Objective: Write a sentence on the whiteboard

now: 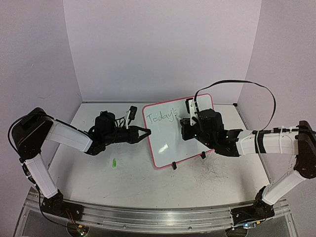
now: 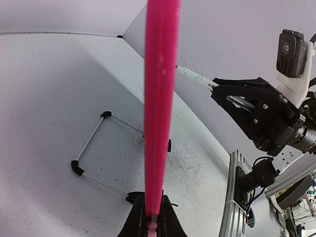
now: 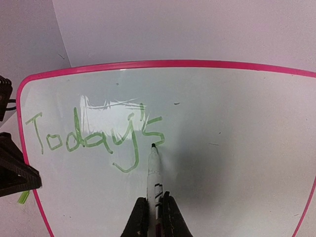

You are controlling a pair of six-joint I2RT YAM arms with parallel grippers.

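The whiteboard stands tilted at mid-table, white with a pink rim. Green writing, the sentence, reads "Today's" across its upper left. My left gripper is shut on the board's left edge; in the left wrist view its jaws pinch the pink rim. My right gripper is shut on a white marker. In the right wrist view that gripper holds the marker with its tip just below the final "s" of the sentence, on the whiteboard.
A small green cap lies on the scribbled grey tabletop in front of the left arm. A black wrist camera on a white mount sits behind the left gripper. The board's wire stand with black feet rests on the table. Walls close in on three sides.
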